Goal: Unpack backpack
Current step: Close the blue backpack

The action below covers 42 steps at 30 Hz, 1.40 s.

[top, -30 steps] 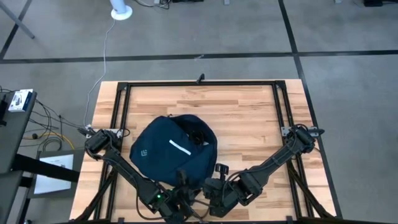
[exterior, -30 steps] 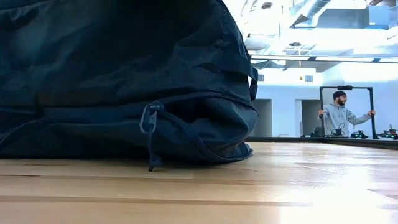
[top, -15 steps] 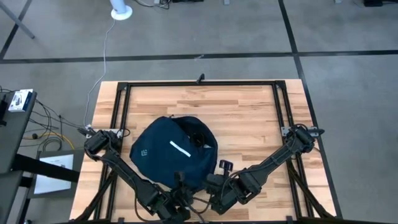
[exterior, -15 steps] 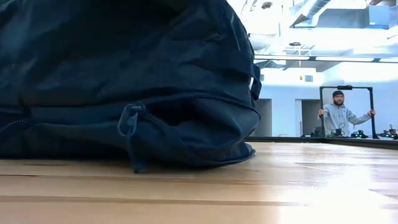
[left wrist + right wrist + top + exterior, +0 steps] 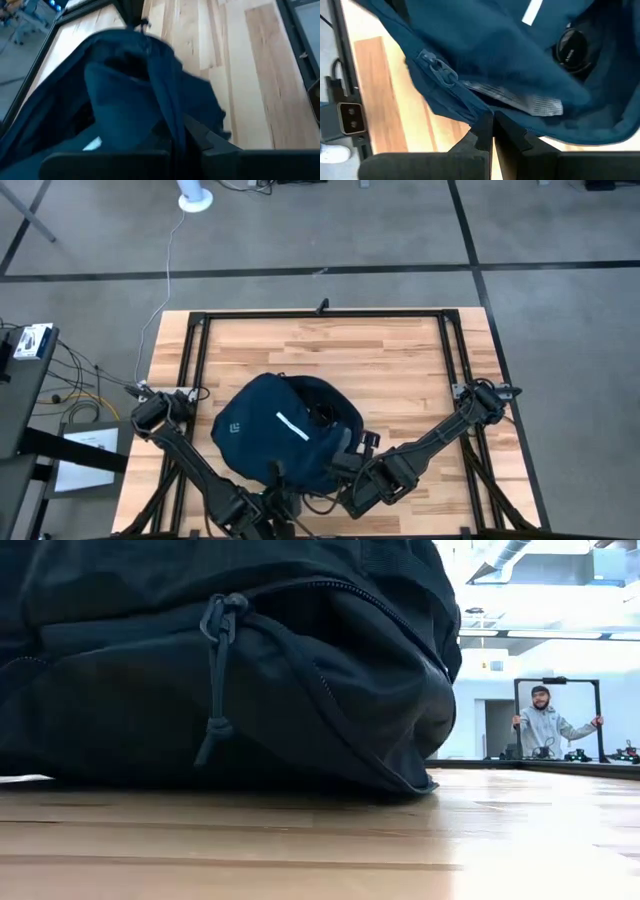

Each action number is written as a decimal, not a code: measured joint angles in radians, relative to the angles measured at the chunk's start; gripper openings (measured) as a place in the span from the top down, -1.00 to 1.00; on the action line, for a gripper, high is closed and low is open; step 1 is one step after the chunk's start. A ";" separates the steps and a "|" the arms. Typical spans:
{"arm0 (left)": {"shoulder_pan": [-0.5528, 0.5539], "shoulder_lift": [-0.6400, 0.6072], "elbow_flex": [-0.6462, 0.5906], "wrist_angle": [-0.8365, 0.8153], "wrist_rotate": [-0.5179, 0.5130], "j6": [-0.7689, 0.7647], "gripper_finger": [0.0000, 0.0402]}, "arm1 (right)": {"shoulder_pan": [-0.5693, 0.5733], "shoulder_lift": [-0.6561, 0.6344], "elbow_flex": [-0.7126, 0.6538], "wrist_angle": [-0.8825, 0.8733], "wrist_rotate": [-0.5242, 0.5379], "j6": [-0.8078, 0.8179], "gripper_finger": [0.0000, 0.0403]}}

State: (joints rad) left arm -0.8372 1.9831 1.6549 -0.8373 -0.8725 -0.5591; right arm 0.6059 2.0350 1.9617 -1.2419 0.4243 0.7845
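Observation:
The dark navy backpack [image 5: 285,430] lies in the middle of the wooden table, its white stripe [image 5: 293,426] on top. In the low view its underside [image 5: 300,775] rests on the table, and a zipper pull [image 5: 215,620] hangs high on its side. My left gripper [image 5: 275,477] is shut on the bag's near edge. My right gripper [image 5: 345,463] is shut on its near right edge. A round black item [image 5: 572,47] shows in the open mouth. My left gripper [image 5: 175,137] pinches a raised fold of the navy fabric [image 5: 167,107] between its two fingers, coming from the table's near side. The fold stands up from the fingers as a narrow ridge. My right gripper [image 5: 492,120] pinches the fabric edge just below the zipper line [image 5: 487,107] between its two fingers, coming from the near right. A zipper pull [image 5: 440,67] lies next to the place. The fabric spreads away from the fingertips.
A black metal frame [image 5: 320,315] runs round the tabletop. Bare wood lies beyond the bag toward the far edge [image 5: 380,350] and on both sides. A person [image 5: 545,725] stands far off in the room behind the table.
Both grippers have gone up with the backpack's near edge in their hold. The bag's near side has risen and bunched up. Its zipper pull now hangs much higher in the low view. The bag has shifted a little toward the table's right edge.

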 joint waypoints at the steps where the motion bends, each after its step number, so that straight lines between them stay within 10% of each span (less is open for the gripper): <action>1: -0.005 0.000 0.006 -0.028 0.000 -0.030 1.00 | 0.000 0.000 0.000 -0.016 0.001 0.000 1.00; 23: -0.138 -0.013 0.009 -0.477 -0.007 -0.546 1.00 | 0.000 -0.002 0.000 -0.225 0.118 0.057 1.00; 42: -0.174 -0.198 -0.034 -0.740 0.211 -0.762 1.00 | 0.037 -0.020 -0.006 0.338 0.066 -0.508 1.00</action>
State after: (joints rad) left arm -1.0109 1.7846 1.6208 -1.5776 -0.6613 -1.3215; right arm 0.6425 2.0151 1.9554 -0.9039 0.4902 0.2765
